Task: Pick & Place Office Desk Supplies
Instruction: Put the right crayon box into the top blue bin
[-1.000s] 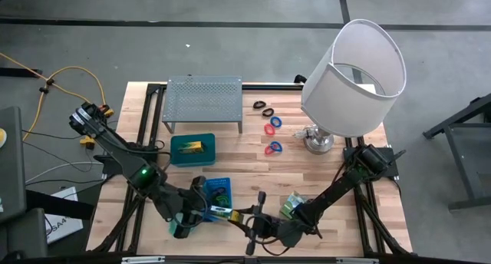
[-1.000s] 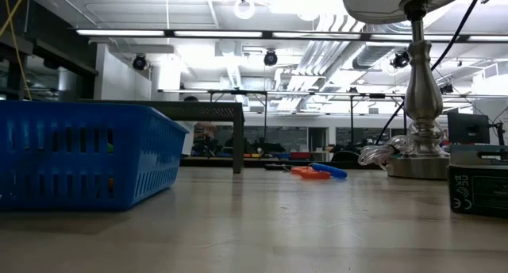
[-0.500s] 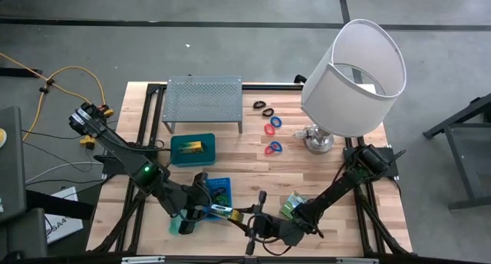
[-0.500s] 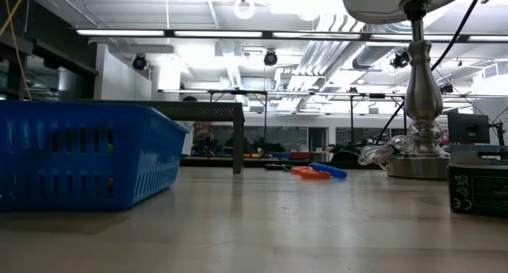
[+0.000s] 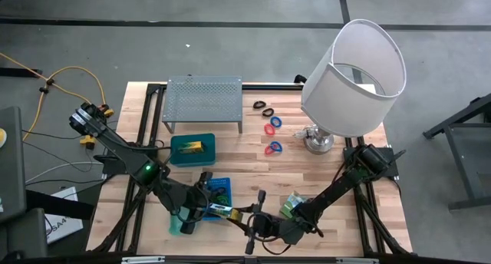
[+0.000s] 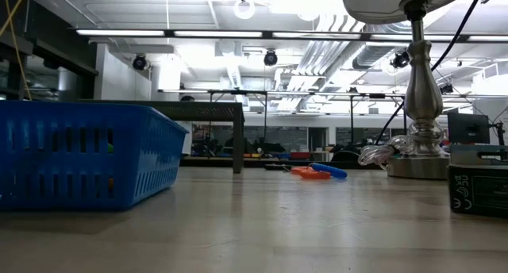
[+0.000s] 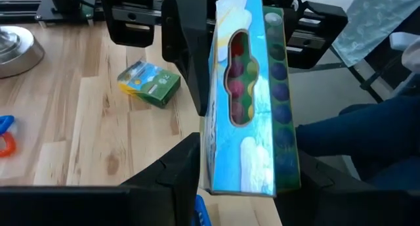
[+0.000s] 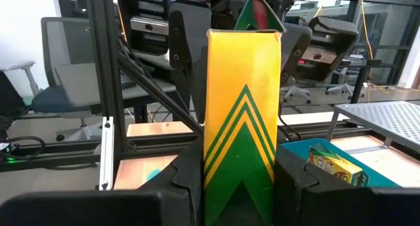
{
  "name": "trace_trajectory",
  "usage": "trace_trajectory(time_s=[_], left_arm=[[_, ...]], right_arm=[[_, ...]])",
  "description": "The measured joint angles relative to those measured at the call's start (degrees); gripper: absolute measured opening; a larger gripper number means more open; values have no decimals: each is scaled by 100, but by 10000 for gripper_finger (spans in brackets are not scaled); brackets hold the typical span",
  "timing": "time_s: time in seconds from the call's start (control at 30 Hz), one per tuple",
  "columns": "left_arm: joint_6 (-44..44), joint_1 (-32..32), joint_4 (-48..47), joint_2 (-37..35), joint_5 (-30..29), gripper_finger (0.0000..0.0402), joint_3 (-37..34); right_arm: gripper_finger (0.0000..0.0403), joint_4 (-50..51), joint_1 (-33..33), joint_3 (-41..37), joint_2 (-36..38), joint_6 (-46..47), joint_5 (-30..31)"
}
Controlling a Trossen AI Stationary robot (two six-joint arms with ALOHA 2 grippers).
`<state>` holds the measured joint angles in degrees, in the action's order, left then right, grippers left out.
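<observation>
Both grippers are pinching the same box (image 5: 222,212) in the air over the near part of the table, just beside the blue basket (image 5: 216,184): left gripper (image 5: 205,211) on one end, right gripper (image 5: 251,218) on the other. Its long axis runs roughly level from one gripper to the other. If one pulls or twists before the other lets go, I'd guess the box buckles or drops onto the table or into the basket.
</observation>
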<state>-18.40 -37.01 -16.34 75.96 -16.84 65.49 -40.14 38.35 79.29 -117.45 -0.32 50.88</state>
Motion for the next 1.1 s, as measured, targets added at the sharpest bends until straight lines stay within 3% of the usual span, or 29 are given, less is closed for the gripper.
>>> trace_trajectory(time_s=[0.77, 1.1], left_arm=[[101, -7, 21, 0, 56, 150, 0], [111, -8, 11, 0, 55, 104, 0]], right_arm=[[106, -194, 0, 0, -2, -149, -16], [106, -199, 2, 0, -4, -127, 4]])
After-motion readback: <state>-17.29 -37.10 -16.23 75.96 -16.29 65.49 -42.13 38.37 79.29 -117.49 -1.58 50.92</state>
